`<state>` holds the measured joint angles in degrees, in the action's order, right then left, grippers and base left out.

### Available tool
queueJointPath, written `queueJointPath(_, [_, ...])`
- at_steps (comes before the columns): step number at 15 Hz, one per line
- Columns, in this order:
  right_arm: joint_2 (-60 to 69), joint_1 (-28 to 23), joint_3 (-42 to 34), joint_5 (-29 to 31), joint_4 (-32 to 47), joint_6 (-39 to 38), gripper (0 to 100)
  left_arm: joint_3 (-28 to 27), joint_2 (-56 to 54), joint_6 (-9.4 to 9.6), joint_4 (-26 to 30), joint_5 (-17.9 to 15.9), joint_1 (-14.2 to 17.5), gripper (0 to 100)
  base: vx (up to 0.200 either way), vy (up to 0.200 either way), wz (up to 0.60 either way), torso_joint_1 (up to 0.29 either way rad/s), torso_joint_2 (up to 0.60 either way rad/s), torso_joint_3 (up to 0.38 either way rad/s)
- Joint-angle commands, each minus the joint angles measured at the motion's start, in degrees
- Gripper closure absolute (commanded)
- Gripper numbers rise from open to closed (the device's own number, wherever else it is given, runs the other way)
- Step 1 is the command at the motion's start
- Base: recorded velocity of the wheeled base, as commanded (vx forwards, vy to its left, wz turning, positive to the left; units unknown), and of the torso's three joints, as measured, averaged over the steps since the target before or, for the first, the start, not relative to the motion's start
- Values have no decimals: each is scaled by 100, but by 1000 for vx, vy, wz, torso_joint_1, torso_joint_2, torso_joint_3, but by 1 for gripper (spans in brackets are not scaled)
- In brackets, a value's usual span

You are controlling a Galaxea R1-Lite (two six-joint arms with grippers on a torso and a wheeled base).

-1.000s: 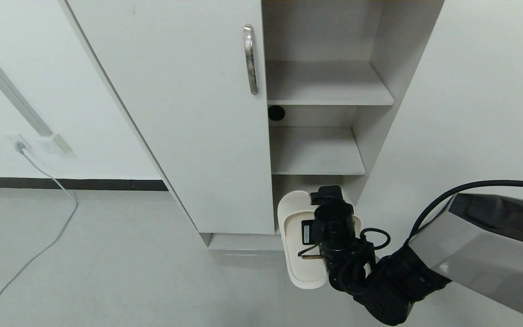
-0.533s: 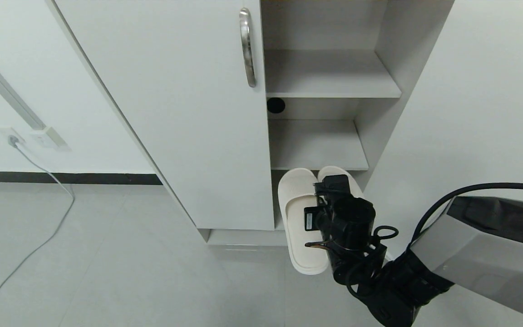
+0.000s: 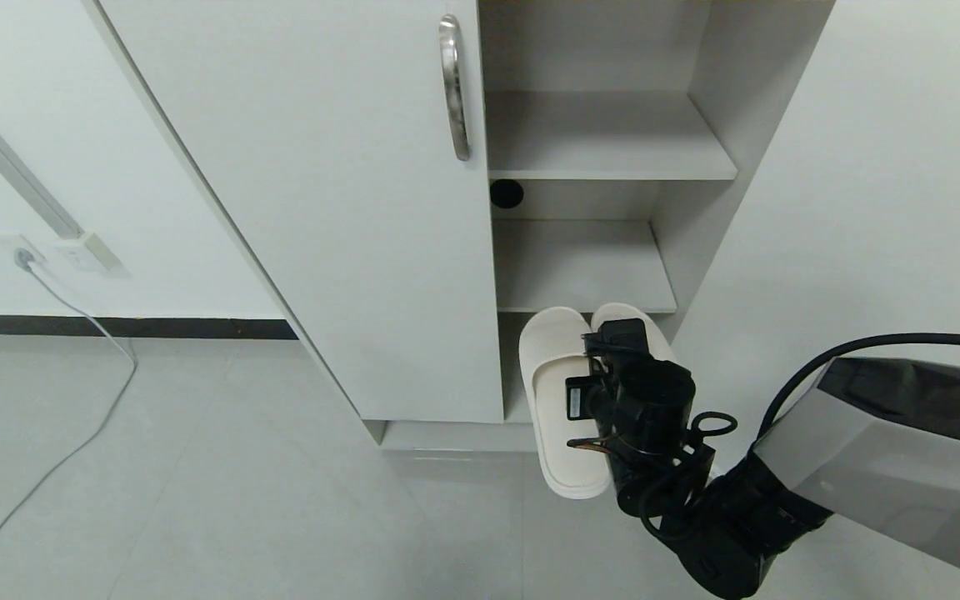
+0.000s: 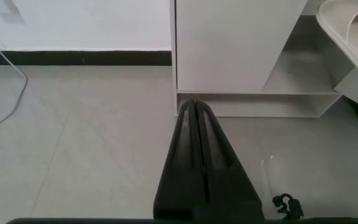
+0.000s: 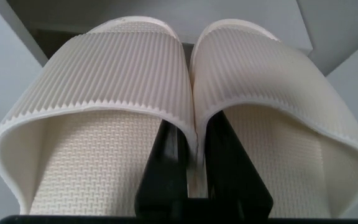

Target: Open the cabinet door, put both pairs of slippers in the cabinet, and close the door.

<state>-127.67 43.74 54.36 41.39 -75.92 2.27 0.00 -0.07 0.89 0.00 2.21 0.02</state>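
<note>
A pair of white slippers is gripped by the right jaws, inner edges pinched together, at the mouth of the open cabinet's lowest compartment, not yet inside. The left jaws are pressed closed above the floor.

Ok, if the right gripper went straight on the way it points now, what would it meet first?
Likely nothing soon: the right gripper, jaws shut on the slippers, points into the cabinet's open bottom compartment. The slipper toes sit near the lower shelf; depth is unclear.
</note>
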Motion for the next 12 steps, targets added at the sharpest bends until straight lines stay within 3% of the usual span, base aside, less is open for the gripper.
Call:
queueJointPath(1, [-3,-6,13,1,-1,2,100,0,7,-1,0,-1,6,100,200,0,0,2,7,2])
queueJointPath(10, [-30,-6,57,-8,16,2,100,0,7,-10,0,-1,6,100,200,0,0,-1,0,0])
queueJointPath(12, [-135,-67,93,-25,16,-33,100,0,7,-1,0,-1,6,100,0,0,0,0,0,0])
